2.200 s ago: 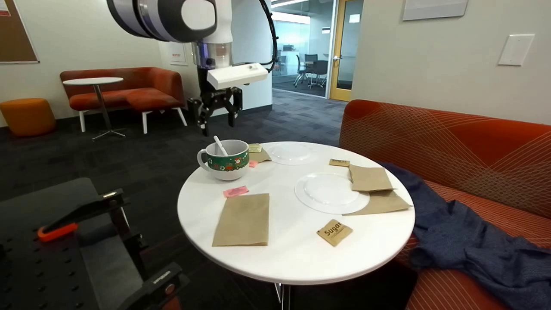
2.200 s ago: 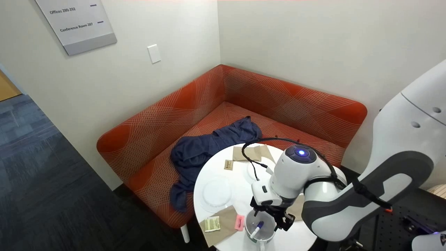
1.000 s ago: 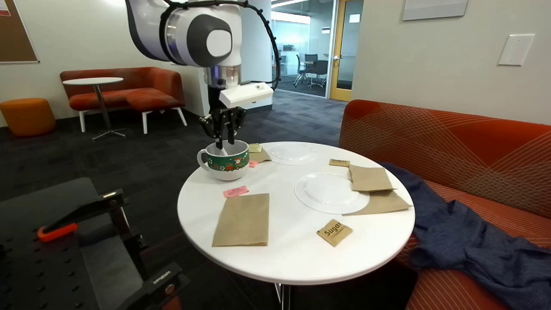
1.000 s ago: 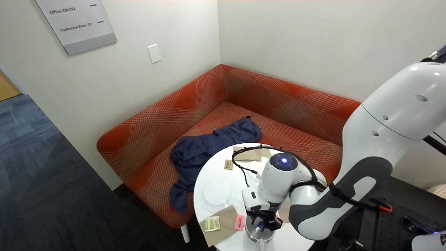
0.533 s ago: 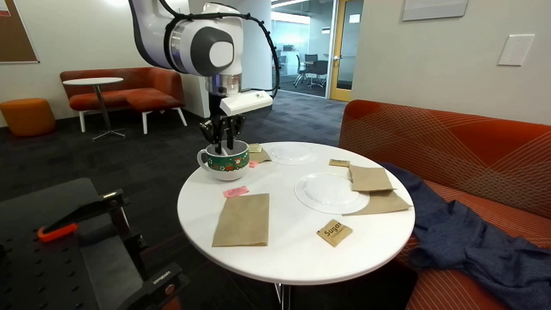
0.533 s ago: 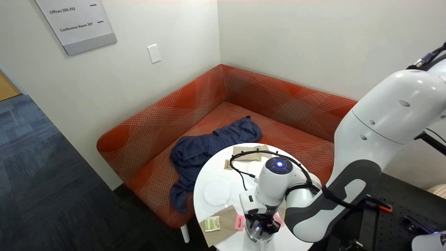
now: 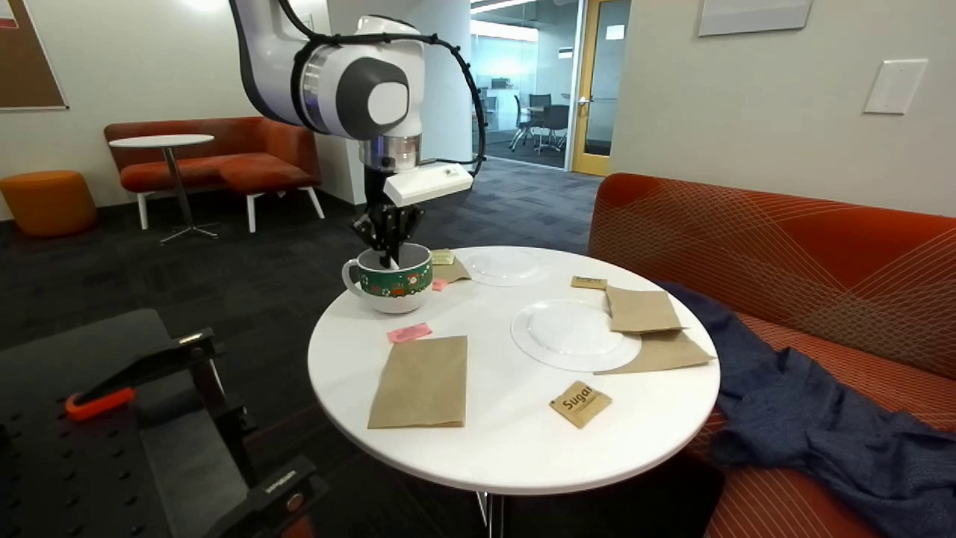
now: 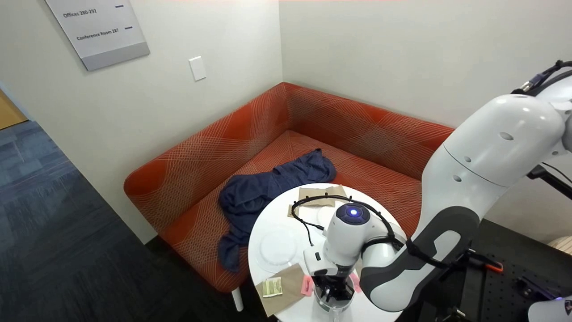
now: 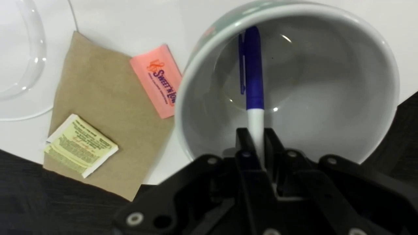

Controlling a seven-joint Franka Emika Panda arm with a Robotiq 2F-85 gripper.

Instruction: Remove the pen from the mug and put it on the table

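The bent arm (image 8: 453,217) points its tool (image 9: 255,133) downward, fingers (image 9: 242,140) close together.

1. The pen (image 9: 254,94): slim; blue-purple cap with side clip, white barrel. Lies inside the mug (image 7: 394,282), tilted, cap end down toward the bottom, white end higher; far end of barrel hidden in wrist view.
2. The mug: wide, squat; white outside with a patterned green band, greyish interior, one side handle. Stands upright on the table (image 7: 508,403), close to its edge.
3. The table: round, smooth white top, metal post partly visible beneath.
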